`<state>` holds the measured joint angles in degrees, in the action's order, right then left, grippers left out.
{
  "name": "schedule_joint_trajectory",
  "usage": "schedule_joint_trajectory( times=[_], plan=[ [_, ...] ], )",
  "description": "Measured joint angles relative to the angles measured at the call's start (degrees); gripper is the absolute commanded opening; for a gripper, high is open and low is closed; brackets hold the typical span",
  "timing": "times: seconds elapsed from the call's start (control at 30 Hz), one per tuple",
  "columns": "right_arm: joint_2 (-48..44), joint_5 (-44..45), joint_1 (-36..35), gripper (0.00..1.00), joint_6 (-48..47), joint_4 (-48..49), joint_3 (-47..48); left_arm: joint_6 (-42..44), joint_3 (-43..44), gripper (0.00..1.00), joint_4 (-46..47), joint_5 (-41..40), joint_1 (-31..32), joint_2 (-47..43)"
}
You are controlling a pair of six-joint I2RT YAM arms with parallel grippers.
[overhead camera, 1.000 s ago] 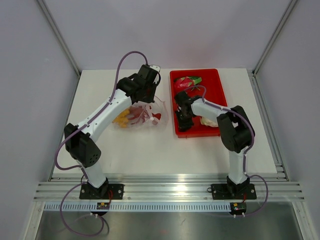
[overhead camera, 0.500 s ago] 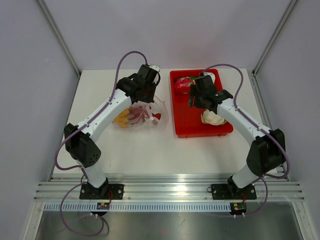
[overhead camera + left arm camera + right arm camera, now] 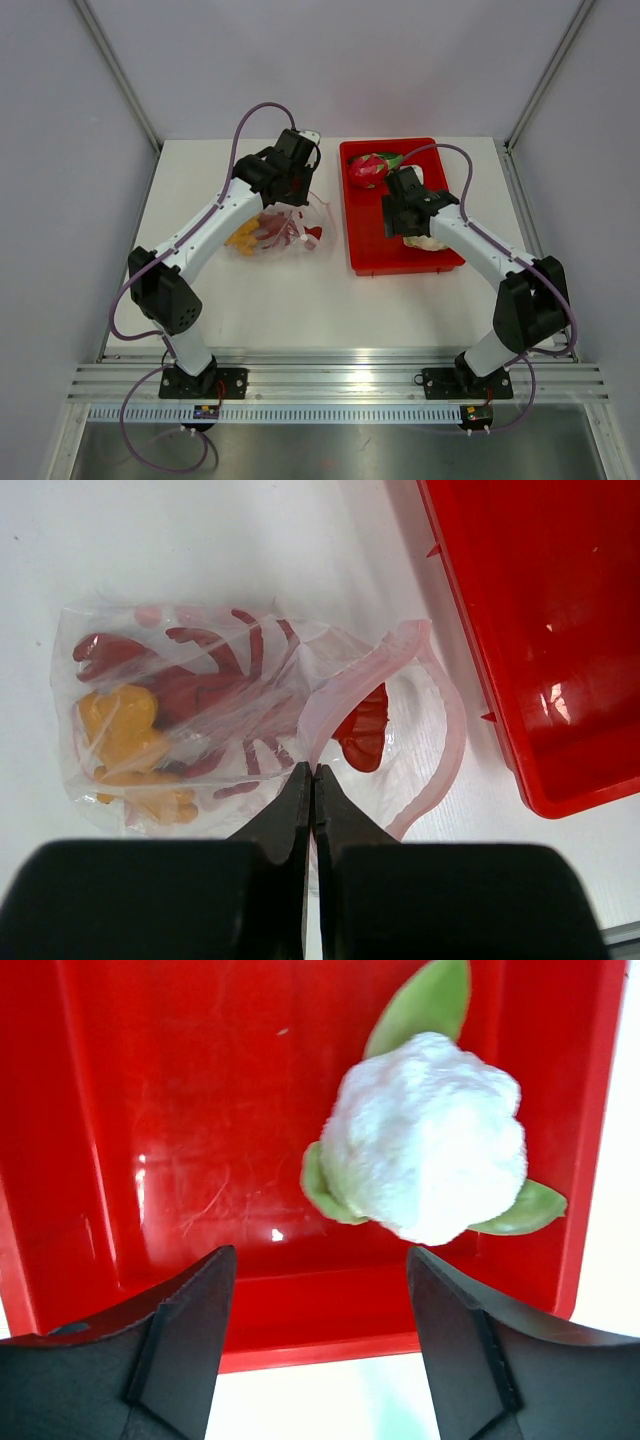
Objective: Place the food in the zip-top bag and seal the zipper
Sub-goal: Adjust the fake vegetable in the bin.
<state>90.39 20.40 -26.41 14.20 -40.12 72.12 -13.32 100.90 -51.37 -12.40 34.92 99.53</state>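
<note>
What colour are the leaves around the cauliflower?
Leaves: light green, best in right wrist view.

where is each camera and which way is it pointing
Top external: above and behind the robot, looking down at the table; left arm and right arm show whole, bases nearest.
Left wrist: on the left arm, looking down at the zip-top bag; the shut left gripper pinches its rim.
Right wrist: on the right arm, looking down into the red tray at the cauliflower; the open right gripper frames it.
Shared: both wrist views show the red tray.
</note>
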Motion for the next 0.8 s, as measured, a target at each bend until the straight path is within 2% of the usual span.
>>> schedule_joint_trajectory(
  times=[0.3, 0.4, 0.5, 0.57, 0.8],
  plan=[
    [6.8, 1.2, -3.1, 0.62, -2.9, 2.4, 0.7, 0.0, 0.0, 0.00, 0.0, 0.3, 0.0, 0.0],
    [8.8, 1.9, -3.1, 0.53, -3.2, 3.1, 0.7, 0.0, 0.0, 0.00, 0.0, 0.4, 0.0, 0.0],
    [10.1, 2.9, -3.1, 0.27, -3.7, 3.9, 0.7, 0.0, 0.0, 0.00, 0.0, 0.4, 0.0, 0.0],
    [10.8, 3.2, -3.1, 0.00, -3.8, 4.4, 0.9, 0.0, -0.1, 0.00, 0.0, 0.4, 0.0, 0.0],
    [9.9, 0.2, -2.8, 0.00, -3.0, 4.3, 3.9, 0.0, -1.1, 0.00, 0.2, 0.4, 0.0, -0.2]
  ],
)
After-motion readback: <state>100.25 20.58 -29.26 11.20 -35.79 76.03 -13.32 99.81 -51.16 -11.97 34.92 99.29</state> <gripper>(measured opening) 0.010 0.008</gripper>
